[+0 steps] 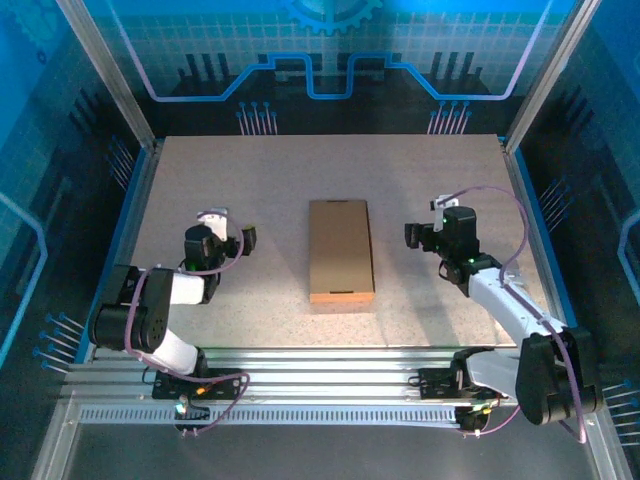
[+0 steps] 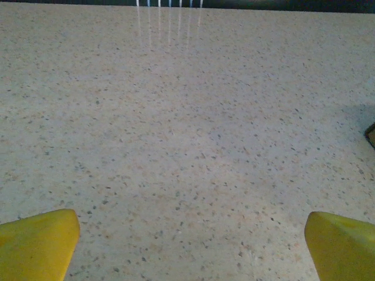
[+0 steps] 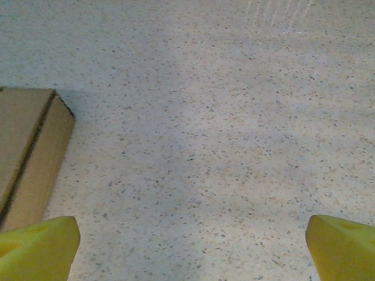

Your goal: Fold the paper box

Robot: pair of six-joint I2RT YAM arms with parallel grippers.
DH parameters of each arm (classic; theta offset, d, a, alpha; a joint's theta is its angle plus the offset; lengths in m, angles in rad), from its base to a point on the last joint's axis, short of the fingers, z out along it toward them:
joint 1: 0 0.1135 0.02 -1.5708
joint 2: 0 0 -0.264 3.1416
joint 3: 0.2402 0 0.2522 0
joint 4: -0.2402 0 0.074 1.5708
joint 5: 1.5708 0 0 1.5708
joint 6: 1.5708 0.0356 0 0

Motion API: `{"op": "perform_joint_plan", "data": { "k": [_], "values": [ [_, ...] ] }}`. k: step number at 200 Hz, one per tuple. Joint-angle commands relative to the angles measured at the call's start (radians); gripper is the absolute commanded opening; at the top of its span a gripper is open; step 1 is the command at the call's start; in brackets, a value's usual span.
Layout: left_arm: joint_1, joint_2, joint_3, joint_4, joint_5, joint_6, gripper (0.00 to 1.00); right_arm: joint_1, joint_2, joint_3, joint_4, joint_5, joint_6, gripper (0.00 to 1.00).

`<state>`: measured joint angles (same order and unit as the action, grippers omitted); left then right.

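Lab test cell, aluminium-framed enclosure [image 1: 110,75]

Table [image 1: 250,180]: rectangular top, pale beige with fine dark speckle, faint reflections toward far edge. Paper box [image 1: 341,251]: slim brown carton, closed, lying flat on table centre, long sides running near to far, flap seam visible at near end.

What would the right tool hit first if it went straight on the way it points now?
Probably the bare table: the open right tool tilts down toward it. The box lies off to its left, outside that line, though depth is unclear.
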<state>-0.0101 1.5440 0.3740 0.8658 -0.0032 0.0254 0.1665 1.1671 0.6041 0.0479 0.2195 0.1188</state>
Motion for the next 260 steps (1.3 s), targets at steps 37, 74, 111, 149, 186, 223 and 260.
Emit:
{"op": "perform_joint_plan", "data": {
  "k": [37,74,111,149,186,223,260],
  "values": [
    [0.016,0.004,0.013,0.041,0.002,-0.014,0.99,-0.017,0.063,-0.09,0.317,0.029,-0.1,1.0],
    [0.016,0.002,0.012,0.041,0.002,-0.014,0.99,-0.022,0.15,-0.127,0.491,0.006,-0.122,1.0],
    [0.016,0.004,0.013,0.04,0.002,-0.014,0.99,-0.026,0.222,-0.137,0.6,0.026,-0.159,1.0],
    [0.016,0.003,0.012,0.041,0.001,-0.015,0.99,-0.071,0.277,-0.181,0.717,-0.039,-0.126,1.0],
    [0.016,0.003,0.012,0.042,0.001,-0.015,0.99,-0.078,0.37,-0.222,0.867,-0.055,-0.123,1.0],
    [0.016,0.004,0.013,0.041,0.002,-0.015,0.99,-0.08,0.373,-0.225,0.876,0.001,-0.103,1.0],
    [0.016,0.003,0.012,0.041,0.002,-0.015,0.99,-0.083,0.367,-0.266,0.943,-0.168,-0.162,1.0]
  ]
}}
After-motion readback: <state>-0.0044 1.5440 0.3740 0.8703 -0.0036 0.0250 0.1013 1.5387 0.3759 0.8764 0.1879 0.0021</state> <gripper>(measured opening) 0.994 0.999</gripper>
